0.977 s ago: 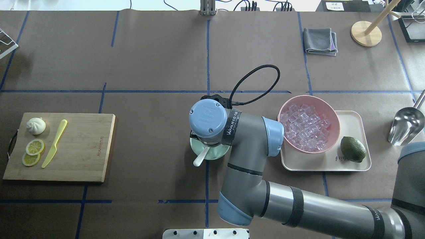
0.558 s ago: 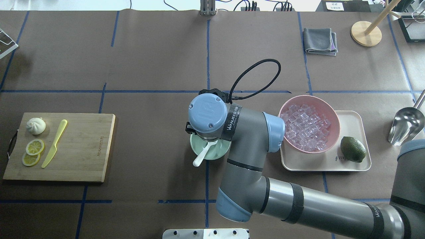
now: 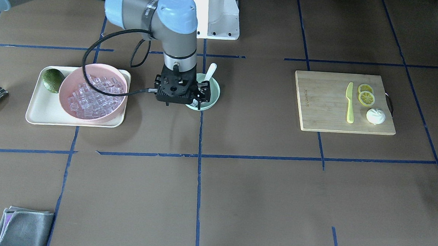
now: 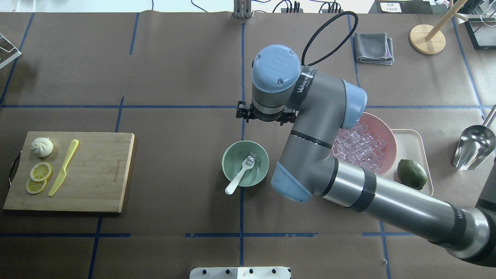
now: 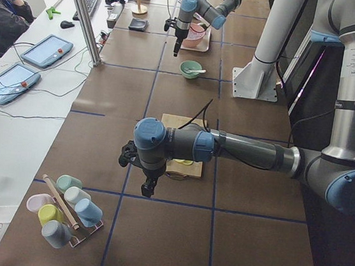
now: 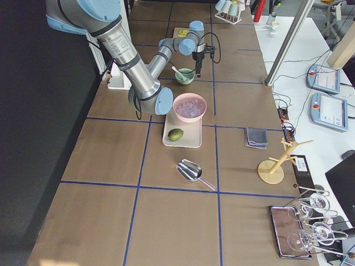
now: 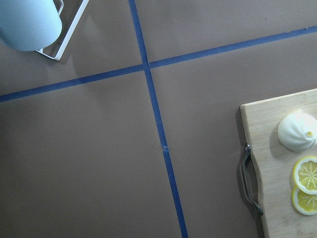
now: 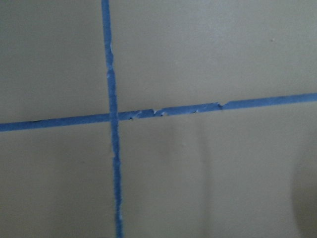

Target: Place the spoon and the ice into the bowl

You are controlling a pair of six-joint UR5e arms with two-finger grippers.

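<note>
The mint-green bowl (image 4: 236, 155) stands at the table's middle. The white spoon (image 4: 237, 180) lies in it, scoop inside, handle sticking out over the near rim. A clear ice cube (image 4: 252, 157) sits by the spoon's scoop in the bowl. My right gripper (image 3: 197, 95) hangs raised above the bowl's far side, open and empty. In the overhead view its fingers show just below the wrist. My left gripper (image 5: 149, 184) shows only in the exterior left view, raised over bare table beyond the cutting board. I cannot tell whether it is open or shut.
A pink bowl (image 4: 383, 128) full of ice cubes stands on a beige tray (image 4: 410, 139) with an avocado (image 4: 412, 174). A metal scoop (image 4: 474, 147) lies at the right. A cutting board (image 4: 97, 174) holds a yellow-green knife (image 4: 64, 167), lemon slices and a bun.
My right gripper has risen from the bowl and moved toward the far side. The bowl, covered before, now shows with the spoon and an ice cube in it.
</note>
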